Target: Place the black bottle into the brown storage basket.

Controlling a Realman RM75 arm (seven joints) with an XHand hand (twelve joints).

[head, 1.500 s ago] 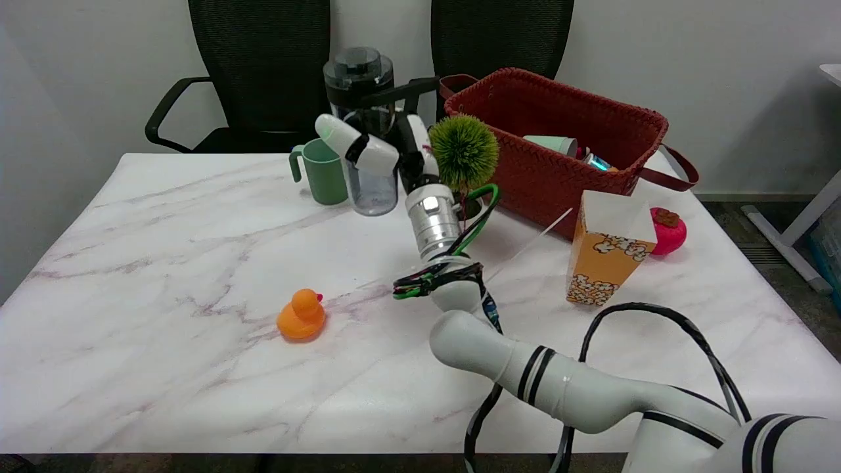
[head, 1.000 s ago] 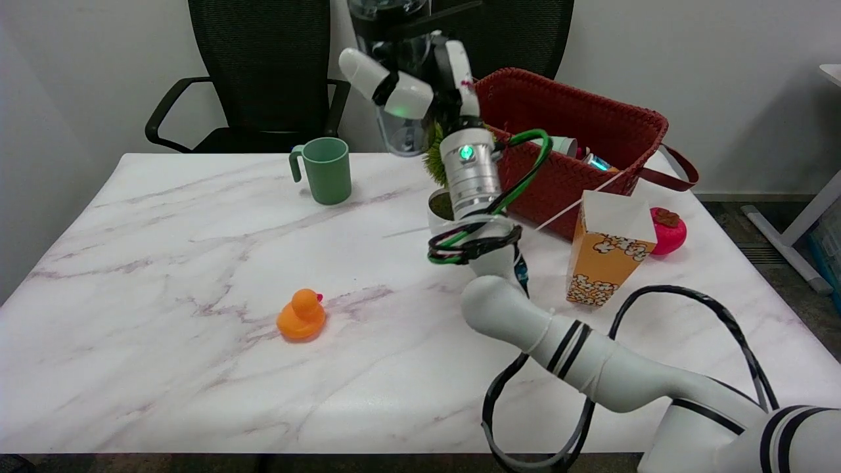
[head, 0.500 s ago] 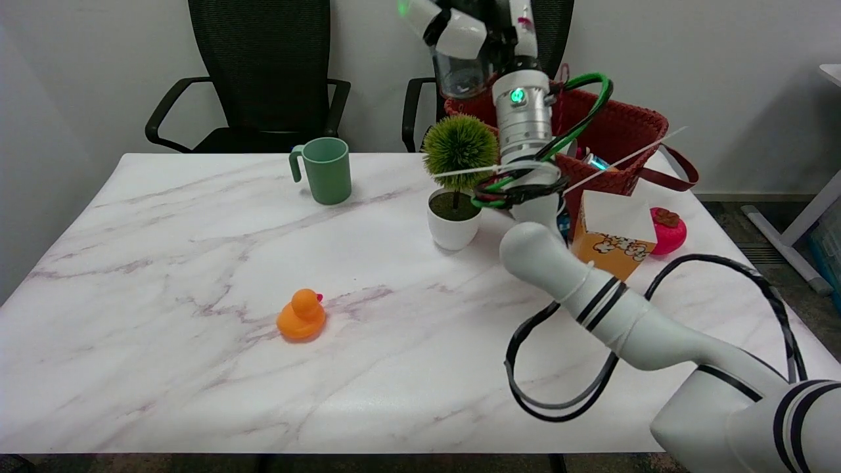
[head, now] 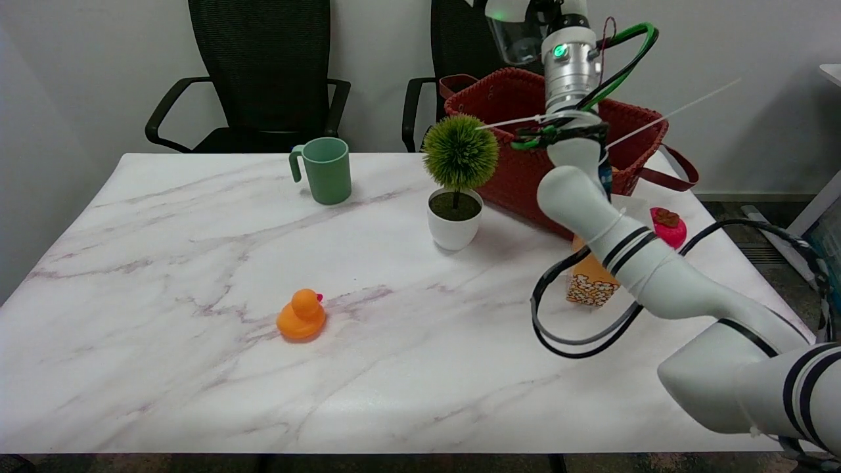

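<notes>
The black bottle (head: 521,41) hangs in the air at the picture's top edge; only its clear lower body shows, and its dark cap is cut off. My right hand (head: 525,12) grips it, with just the fingers' lower parts in view and the silver wrist below them. Bottle and hand hover above the back left part of the brown storage basket (head: 522,174), which stands at the table's far right. My forearm crosses in front of the basket and hides its middle and what lies inside.
A small potted plant (head: 458,177) stands just left of the basket. A green mug (head: 325,169) is at the back, an orange duck (head: 301,315) in the middle. A popcorn box (head: 587,284) and a pink toy (head: 670,226) sit beside my arm. Two black chairs (head: 263,72) stand behind.
My right hand lifted the bottle off the table beside the mug and carried it up and to the right, over the plant, to above the basket. The other things stayed put.
</notes>
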